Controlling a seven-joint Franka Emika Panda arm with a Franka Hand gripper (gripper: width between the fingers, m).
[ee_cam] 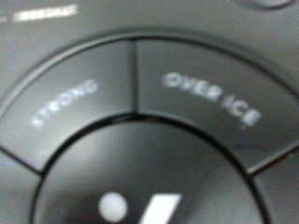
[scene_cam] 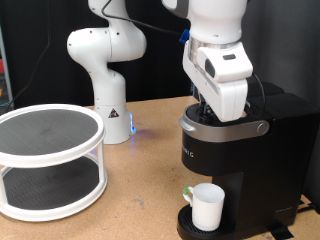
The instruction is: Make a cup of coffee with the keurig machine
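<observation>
One cup is standing on the drip tray of the keurig machine, at the exterior view's bottom, handle turned to that view's left. We are judging it light, stiff, glazed and breakable, best taken by the handle or rim. We are finding the gripper pressing down at the machine's top panel; whether its fingers are parted or closed, we cannot tell. Wrist view is filling with the button panel, reading STRONG and OVER ICE. Beside the machine, a white two-tier rack is sitting unused.
</observation>
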